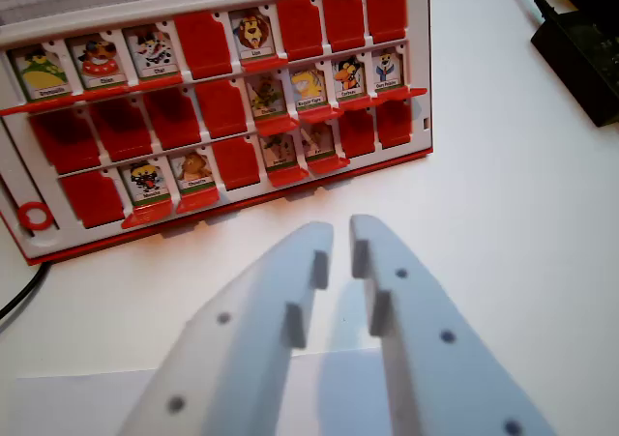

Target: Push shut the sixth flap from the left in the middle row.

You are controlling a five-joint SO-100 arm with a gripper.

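- Wrist view showed a red flap board (pixel 426 117) standing on a white table (pixel 522 262), filling the frame from 9 o'clock round to 1 o'clock.
- Its flaps sat in three rows of eight, some folded down open below cartoon cards, others lying flat and red.
- The sixth flap (pixel 309 86) in the middle row hung open at about 12 o'clock from the gripper, below a card with a yellow figure. Open flaps hung at its 3 and 9 o'clock.
- The gripper (pixel 340 238) hung at 6 o'clock, apart from the board. Its two pale jaws were drawn almost together, with only a slit between them and nothing held.
- A black box (pixel 580 59) lay at 2 o'clock, and a black cable (pixel 14 301) ran off at 8 o'clock.
- The flap looked like a thin, light, stiff plastic tab hinged at its lower edge, so it would likely swing up with a light touch.
- No grasp seemed needed. The best contact would be the near-closed jaw tips against the flap's underside, pushing it up towards the card.
- The neighbours were close, so a wide or off-centre push risked knocking one shut too. The light board itself might also slide.
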